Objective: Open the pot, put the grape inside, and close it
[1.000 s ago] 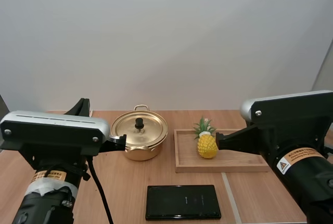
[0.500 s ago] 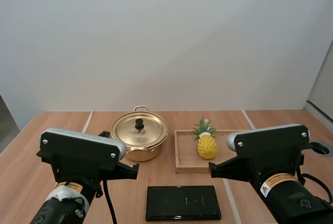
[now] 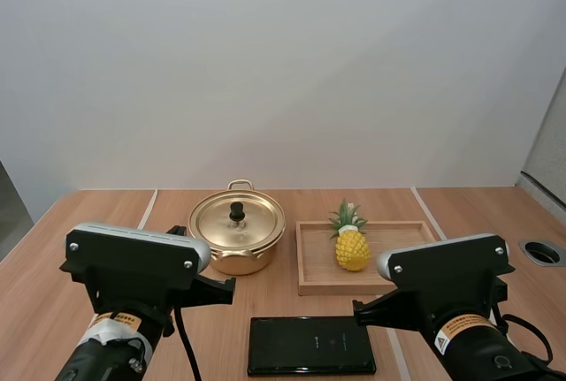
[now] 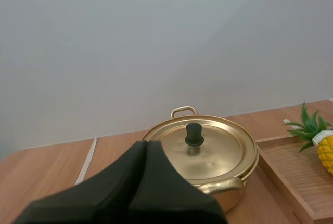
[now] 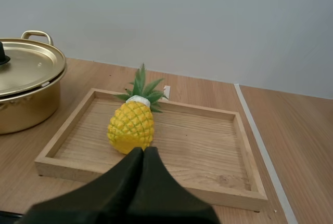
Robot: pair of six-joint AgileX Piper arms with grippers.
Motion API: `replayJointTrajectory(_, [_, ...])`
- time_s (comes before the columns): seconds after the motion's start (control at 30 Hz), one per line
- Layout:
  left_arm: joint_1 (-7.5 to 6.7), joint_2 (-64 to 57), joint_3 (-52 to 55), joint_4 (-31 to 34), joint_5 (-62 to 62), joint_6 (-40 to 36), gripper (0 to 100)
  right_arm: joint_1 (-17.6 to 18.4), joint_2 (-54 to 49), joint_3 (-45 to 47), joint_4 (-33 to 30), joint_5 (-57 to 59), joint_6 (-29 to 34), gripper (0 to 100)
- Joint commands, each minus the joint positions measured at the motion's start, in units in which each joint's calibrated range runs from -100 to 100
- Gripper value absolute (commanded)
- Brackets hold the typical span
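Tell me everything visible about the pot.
The pot is shallow, round, of shiny gold-coloured metal, standing upright on the wooden table, beside the wooden tray but apart from it. Its lid is on, with a black knob in the middle. One loop handle shows at the far rim, another at the near side. Nothing but the table is seen touching it.

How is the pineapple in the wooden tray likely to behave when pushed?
The pineapple is rounded, so probably rolls or tips. Its even, moulded-looking skin suggests a stiff, light toy. The wooden tray has a raised rim, likely stopping it.
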Motion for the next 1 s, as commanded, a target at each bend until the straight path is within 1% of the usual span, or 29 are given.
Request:
replayJointTrajectory(0.0, [-0.06, -0.2, 0.1, -0.1, 1.5, -0.9, 0, -0.3, -0.3, 0.2, 0.7, 0.5, 0.0, 0])
replayJointTrajectory(0.1, [-0.06, -0.2, 0.1, -0.1, 5.0, -0.9, 0, -0.3, -0.3, 0.2, 0.8, 1.3, 0.0, 0])
replayJointTrajectory(0.2, [-0.06, -0.2, 0.1, -0.1, 5.5, -0.9, 0, -0.3, -0.3, 0.2, 2.0, 1.3, 0.0, 0])
replayJointTrajectory(0.33, [-0.06, -0.2, 0.1, -0.1, 5.5, -0.9, 0, -0.3, -0.3, 0.2, 6.7, 1.3, 0.0, 0])
replayJointTrajectory(0.4, [-0.06, -0.2, 0.1, -0.1, 5.5, -0.9, 0, -0.3, -0.3, 0.2, 7.5, 1.3, 0.0, 0])
replayJointTrajectory(0.57, [-0.06, -0.2, 0.1, 0.0, 5.7, -1.0, 0, -0.3, -0.3, 0.2, 7.5, 1.3, 0.0, 0])
replayJointTrajectory(0.67, [-0.06, -0.2, 0.1, -1.6, 10.5, -3.6, 0, -0.3, -0.3, 0.2, 6.8, 2.1, -0.4, 0])
replayJointTrajectory(0.73, [-0.06, -0.2, 0.1, -1.4, 12.7, -4.0, 0, -0.3, -0.3, 0.2, 6.6, 2.1, -0.4, 0])
replayJointTrajectory(0.97, [-0.06, -0.2, 0.1, -1.4, 13.9, -4.9, 0, -0.3, -0.3, 0.2, 6.6, 1.1, 0.0, 0])
